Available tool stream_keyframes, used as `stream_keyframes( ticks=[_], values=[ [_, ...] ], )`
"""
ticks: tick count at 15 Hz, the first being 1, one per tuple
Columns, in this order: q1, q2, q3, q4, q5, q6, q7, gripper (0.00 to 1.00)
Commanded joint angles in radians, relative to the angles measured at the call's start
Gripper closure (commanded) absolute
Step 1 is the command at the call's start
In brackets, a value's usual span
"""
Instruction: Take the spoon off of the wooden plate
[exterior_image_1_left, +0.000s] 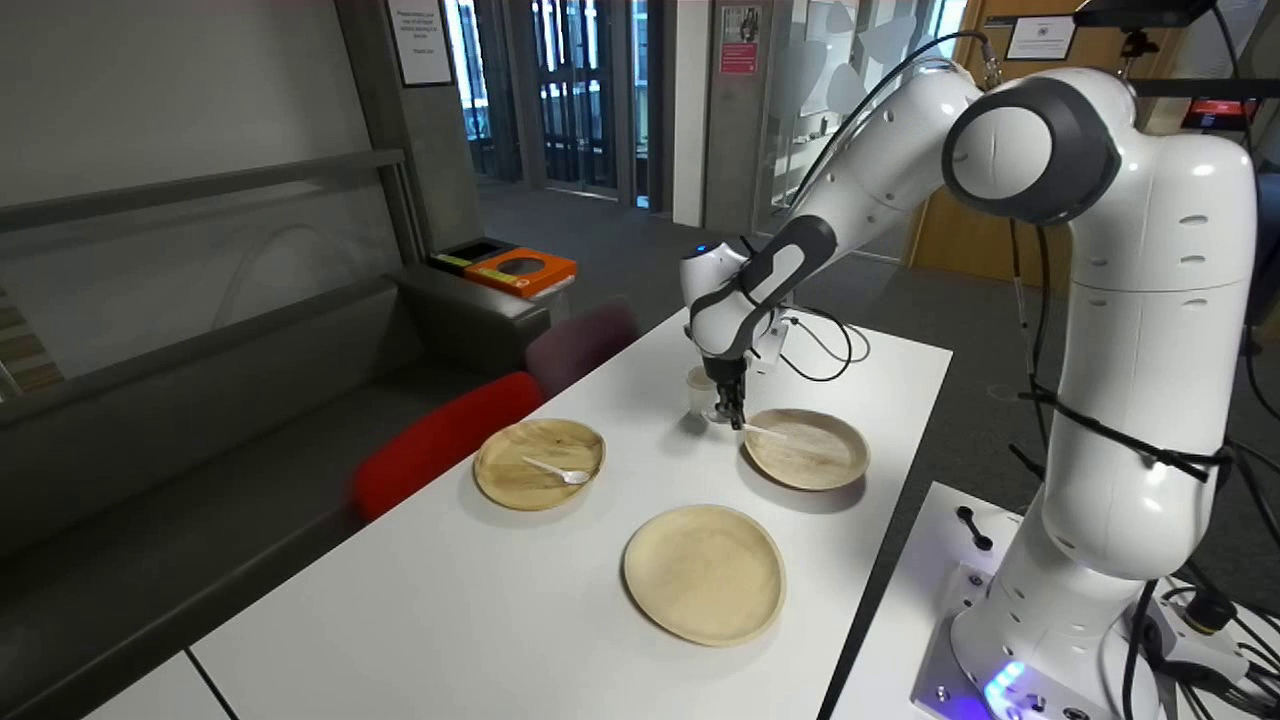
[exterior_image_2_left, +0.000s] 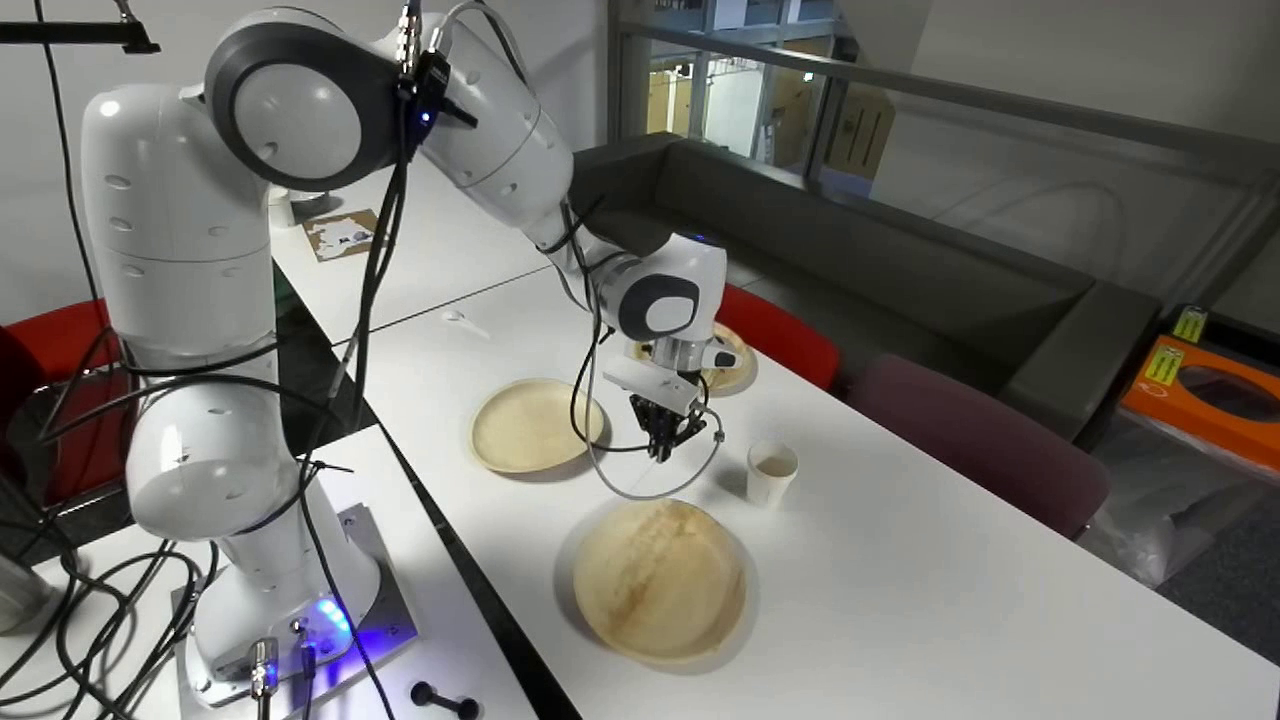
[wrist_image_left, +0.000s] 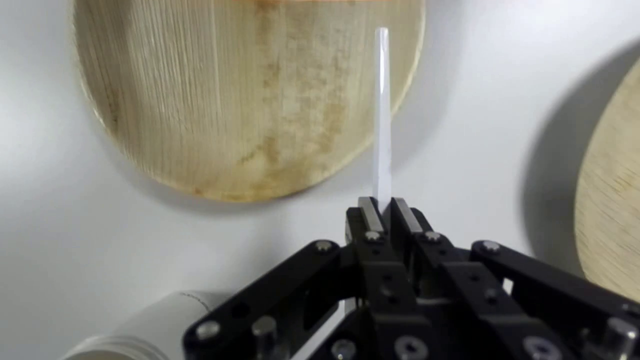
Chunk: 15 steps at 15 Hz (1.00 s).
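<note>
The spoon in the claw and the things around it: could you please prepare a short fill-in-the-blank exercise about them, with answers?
1. The claw grips the spoon by its ____.
2. In the wrist view, the cup shows in the lower ____ corner.
3. Counting the wooden plate nearest the claw, an exterior view shows ____ round plates.
4. The table beneath them is ____ in colour.
Missing words: handle; left; three; white.

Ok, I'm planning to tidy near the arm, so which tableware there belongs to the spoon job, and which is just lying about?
Belongs to the job:
spoon, held in the jaws
wooden plate, partly beneath it

Just lying about:
flat pale plate
yellowish plate
white utensil resting on that
white cup
loose utensil
</note>
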Motion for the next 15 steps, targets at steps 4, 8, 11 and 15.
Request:
stream_keyframes(
  ticks=[4, 8, 11, 15],
  values=[
    [0.009, 0.055, 0.035, 0.163, 0.159, -0.189, 0.010, 0.90],
    [0.017, 0.151, 0.031, 0.236, 0.164, -0.203, 0.066, 0.96],
    [0.019, 0.226, 0.033, 0.300, 0.166, -0.211, 0.111, 0.97],
    [0.025, 0.303, 0.043, 0.377, 0.167, -0.222, 0.152, 0.97]
  ],
)
